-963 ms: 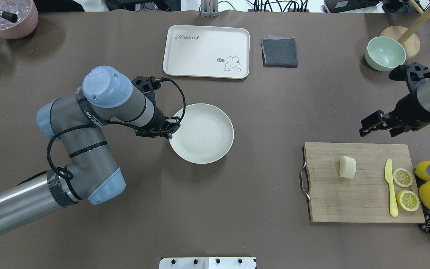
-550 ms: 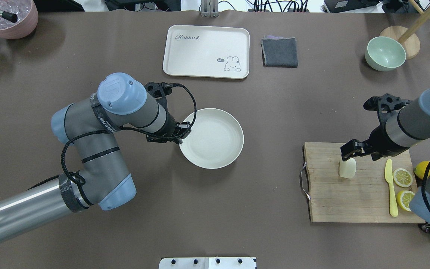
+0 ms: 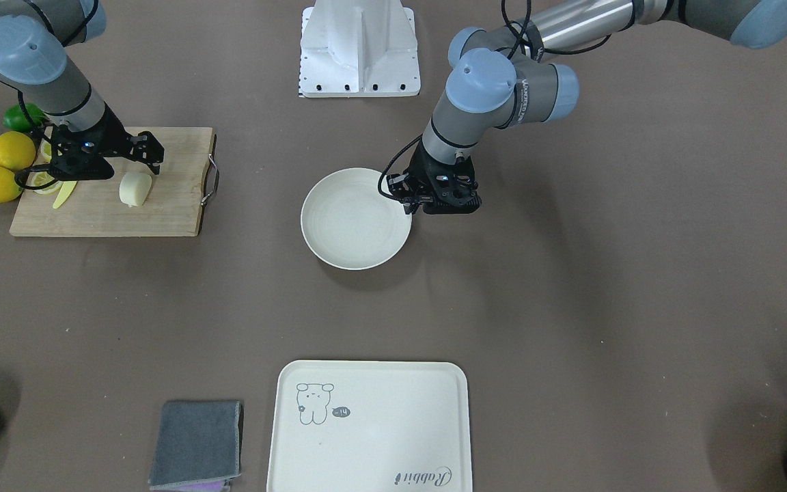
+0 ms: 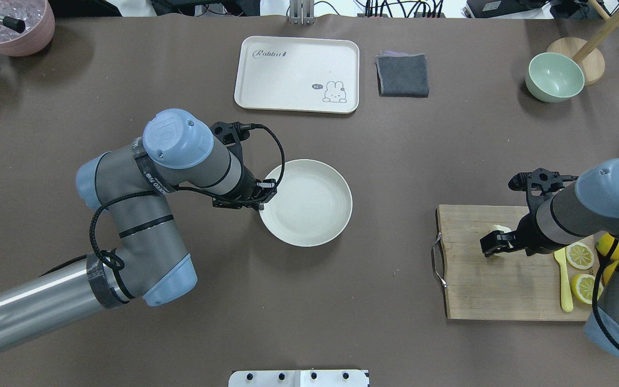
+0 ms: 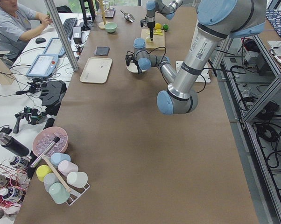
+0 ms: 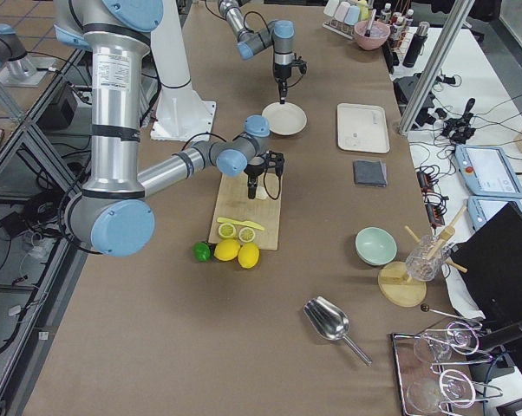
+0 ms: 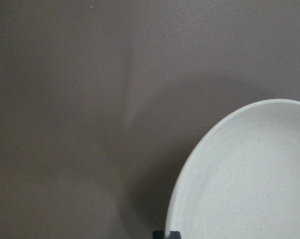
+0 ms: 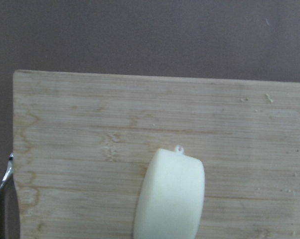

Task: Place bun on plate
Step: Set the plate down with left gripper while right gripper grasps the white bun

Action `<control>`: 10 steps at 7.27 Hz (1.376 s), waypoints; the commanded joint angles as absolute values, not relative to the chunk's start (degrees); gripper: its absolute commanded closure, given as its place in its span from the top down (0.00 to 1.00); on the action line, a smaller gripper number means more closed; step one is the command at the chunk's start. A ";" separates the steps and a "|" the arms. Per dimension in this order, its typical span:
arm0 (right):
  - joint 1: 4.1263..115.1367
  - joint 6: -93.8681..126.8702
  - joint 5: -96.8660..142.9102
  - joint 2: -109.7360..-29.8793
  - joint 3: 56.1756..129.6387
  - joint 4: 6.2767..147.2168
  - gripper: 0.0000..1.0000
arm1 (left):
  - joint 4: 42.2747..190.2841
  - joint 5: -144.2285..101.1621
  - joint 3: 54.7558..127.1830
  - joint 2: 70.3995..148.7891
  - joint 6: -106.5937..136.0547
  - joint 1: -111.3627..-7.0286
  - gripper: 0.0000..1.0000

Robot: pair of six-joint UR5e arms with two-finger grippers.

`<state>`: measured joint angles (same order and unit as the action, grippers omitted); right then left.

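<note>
Overhead, right hand (image 4: 495,243) mostly hides bun (image 4: 497,230).

The bun (image 8: 170,194) looks smooth and not shiny. The cutting board (image 8: 90,114) is pale wood with wavy lines, and its handle (image 8: 1,199) is shiny metal. The plate (image 7: 239,174) is smooth and dull, with tiny specks. The table top (image 4: 395,333) is dull too.

Both wrists are pointed down. The left tool (image 4: 260,194) is clamped on the plate (image 4: 315,212) rim; the right tool (image 4: 496,242) is spread.
</note>
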<state>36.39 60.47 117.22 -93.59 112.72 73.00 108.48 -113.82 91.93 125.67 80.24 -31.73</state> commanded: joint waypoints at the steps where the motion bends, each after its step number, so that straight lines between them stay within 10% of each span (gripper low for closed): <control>1: 36.30 60.64 116.72 -93.25 112.59 72.95 0.88 | 108.54 -113.82 92.02 125.42 80.24 -31.29 0.00; 10: 37.00 65.04 116.37 -90.97 109.51 72.86 0.75 | 108.46 -113.64 92.20 125.24 80.16 -30.50 0.00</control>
<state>37.02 65.12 116.46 -91.22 109.81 72.86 108.46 -113.68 92.24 125.30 80.16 -30.77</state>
